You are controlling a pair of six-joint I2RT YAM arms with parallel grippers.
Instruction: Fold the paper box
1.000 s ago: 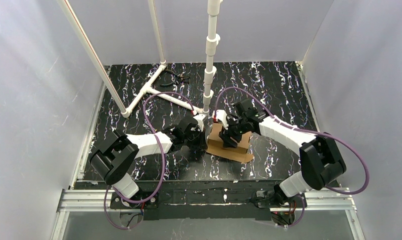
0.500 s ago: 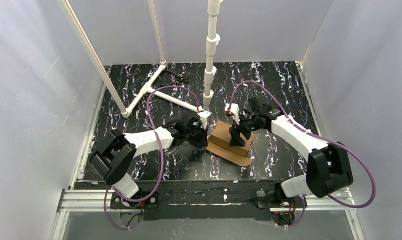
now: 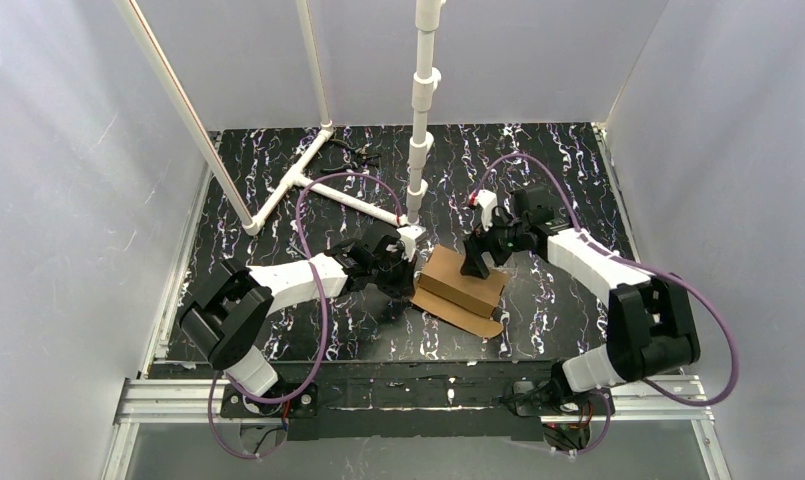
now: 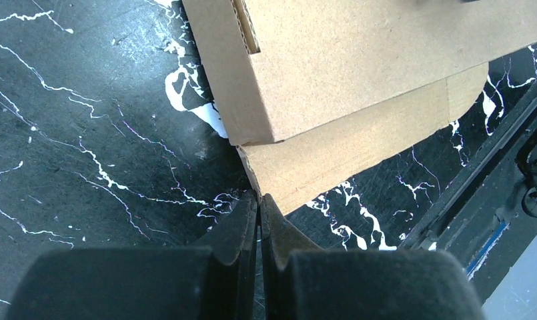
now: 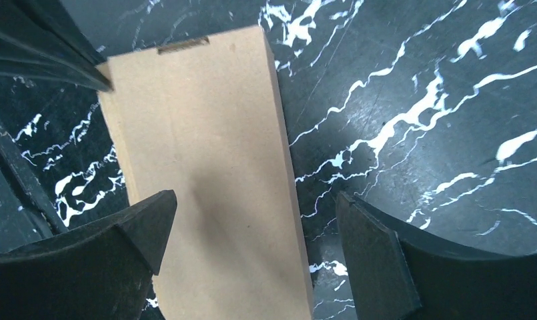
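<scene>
**Box lies lengthwise between the right arm's spread fingers; left tips sit at its near-left corner**

The paper box (image 3: 465,283) sits closed on the black marbled table (image 3: 278,180), about midway between the two arms. Its long axis runs left to right, with the right end angled a little toward the bases. A loose flap (image 4: 359,143) sticks out flat from under its near side.

The right gripper (image 3: 475,265) hangs over the box's far edge with its fingers spread wide. In the right wrist view the box's length runs straight up the gap between them, so the fingers straddle its short width. They appear to be clear of the cardboard.

The left gripper (image 4: 259,203) has its fingers pressed together, pinching the thin cardboard flap. Its tips are at the flap's left corner, just below the box's near-left corner, and hold it.

The left arm reaches low across the table toward the right. The right arm bends in from the right, its wrist pitched down.

The flap probably needs tucking next, and the left tips already hold it.
</scene>
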